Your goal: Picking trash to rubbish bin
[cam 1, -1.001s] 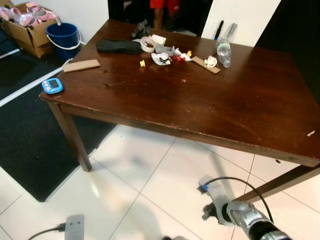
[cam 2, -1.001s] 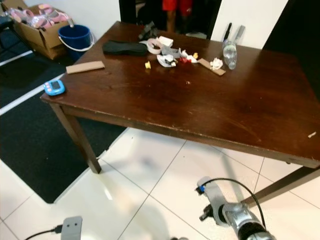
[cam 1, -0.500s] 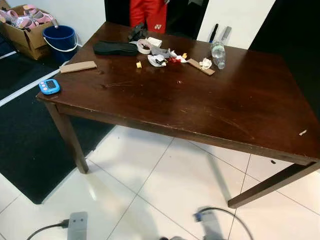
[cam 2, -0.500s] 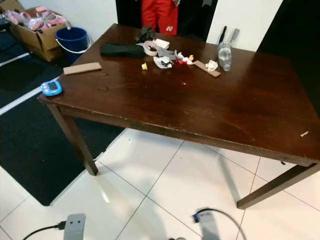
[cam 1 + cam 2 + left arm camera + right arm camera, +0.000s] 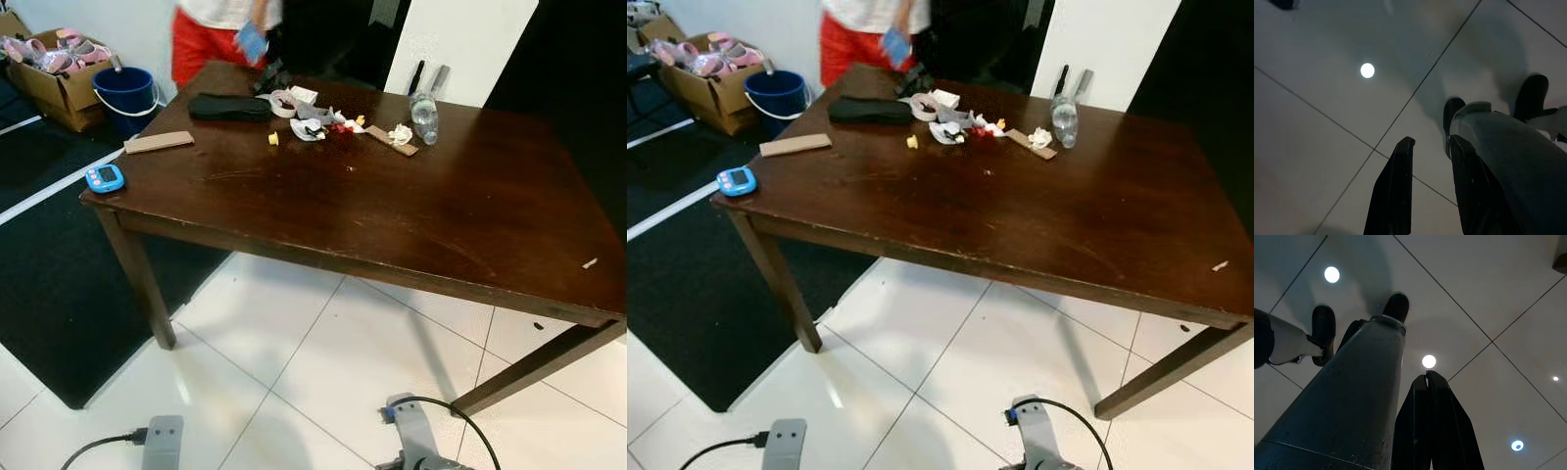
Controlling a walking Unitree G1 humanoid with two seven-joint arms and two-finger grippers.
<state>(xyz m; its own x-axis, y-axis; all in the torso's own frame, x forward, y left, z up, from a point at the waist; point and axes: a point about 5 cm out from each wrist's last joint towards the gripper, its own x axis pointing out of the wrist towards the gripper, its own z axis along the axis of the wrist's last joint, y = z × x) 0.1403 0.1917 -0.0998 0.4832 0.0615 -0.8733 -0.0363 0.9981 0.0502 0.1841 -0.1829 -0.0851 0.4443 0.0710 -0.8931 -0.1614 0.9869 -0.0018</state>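
Note:
Trash lies at the far side of the dark wooden table (image 5: 392, 211): a cluster of small scraps (image 5: 323, 122), a crumpled paper (image 5: 400, 133), a clear plastic bottle (image 5: 423, 104) and a tape roll (image 5: 283, 102). A blue bucket (image 5: 128, 93) stands on the floor beyond the table's left corner. Both arms hang at my sides over white floor tiles, far from the table. My left gripper (image 5: 1429, 141) points at the floor, slightly open and holding nothing. My right gripper (image 5: 1426, 377) also points down, its fingers pressed together and empty.
A person in red shorts (image 5: 220, 34) stands at the table's far left corner. A black shoe sole (image 5: 231, 107), cardboard strip (image 5: 159, 142) and blue timer (image 5: 105, 178) lie on the left of the table. A cardboard box (image 5: 54, 73) sits by the bucket, beside a black mat (image 5: 49, 264).
The view has shifted slightly. The person has moved to the left along the table's far side and closer to its corner. My right arm has dropped lower than a second ago.

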